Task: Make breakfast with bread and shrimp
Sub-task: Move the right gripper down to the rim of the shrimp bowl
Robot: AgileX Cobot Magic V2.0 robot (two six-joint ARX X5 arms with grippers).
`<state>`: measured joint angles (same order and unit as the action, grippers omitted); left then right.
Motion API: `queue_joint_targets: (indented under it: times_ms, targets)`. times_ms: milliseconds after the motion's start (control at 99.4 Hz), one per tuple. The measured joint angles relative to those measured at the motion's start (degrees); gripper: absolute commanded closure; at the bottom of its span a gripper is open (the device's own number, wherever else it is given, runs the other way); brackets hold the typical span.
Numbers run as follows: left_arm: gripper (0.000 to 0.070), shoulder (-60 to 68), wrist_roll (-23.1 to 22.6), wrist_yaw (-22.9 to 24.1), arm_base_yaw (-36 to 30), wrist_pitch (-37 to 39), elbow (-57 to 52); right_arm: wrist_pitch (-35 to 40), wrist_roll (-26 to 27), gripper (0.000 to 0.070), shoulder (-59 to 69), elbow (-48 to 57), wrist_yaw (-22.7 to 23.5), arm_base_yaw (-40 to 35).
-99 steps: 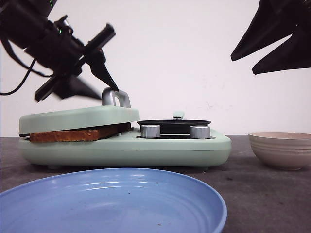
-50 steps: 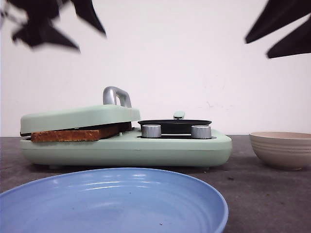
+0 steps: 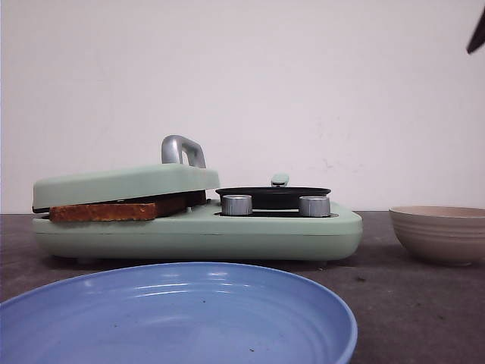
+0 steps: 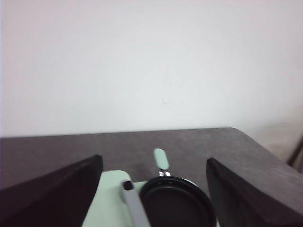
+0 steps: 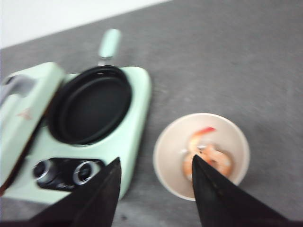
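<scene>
A browned slice of bread [image 3: 106,211] lies under the lowered mint-green lid [image 3: 121,182] of the breakfast maker [image 3: 197,231]; its edge sticks out at the left. A black pan [image 3: 273,196] sits on the maker's right half and shows in both wrist views [image 4: 177,205] [image 5: 90,104]. Shrimp [image 5: 208,153] lie in a beige bowl [image 5: 201,156] to the maker's right [image 3: 439,231]. My left gripper [image 4: 154,182] is open and empty, high above the maker. My right gripper [image 5: 156,182] is open and empty, high above the bowl; only a finger tip [image 3: 477,34] shows in the front view.
A large blue plate [image 3: 178,315] fills the near foreground in front of the maker. Two silver knobs [image 3: 236,205] face the front. A silver handle [image 3: 182,150] stands on the lid. The dark table [image 3: 409,303] ends at a white wall.
Both arms have risen. The left gripper has left the lid handle and gone out of the front view. The right gripper has almost left it at the upper right. The lid stays down.
</scene>
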<state>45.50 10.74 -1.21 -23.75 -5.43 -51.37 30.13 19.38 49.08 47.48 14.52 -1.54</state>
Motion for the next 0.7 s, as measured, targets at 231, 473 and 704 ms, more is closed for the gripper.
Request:
queue_joint_targets:
  times_ms: [231, 473, 704]
  targets:
    - [0.0275, -5.9, -2.84, 0.24, 0.0, -2.14, 0.0, 5.09, -0.85, 0.0384, 12.02, 2.34, 5.86, 9.03]
    - [0.0275, -7.8, -3.61, 0.24, 0.0, -3.06, 0.0, 5.97, -0.87, 0.0357, 23.52, 2.34, 11.67, 9.84]
    - [0.0275, -7.3, -3.78, 0.24, 0.0, -3.39, 0.0, 4.26, -0.39, 0.0357, 30.67, 2.34, 11.87, 9.42]
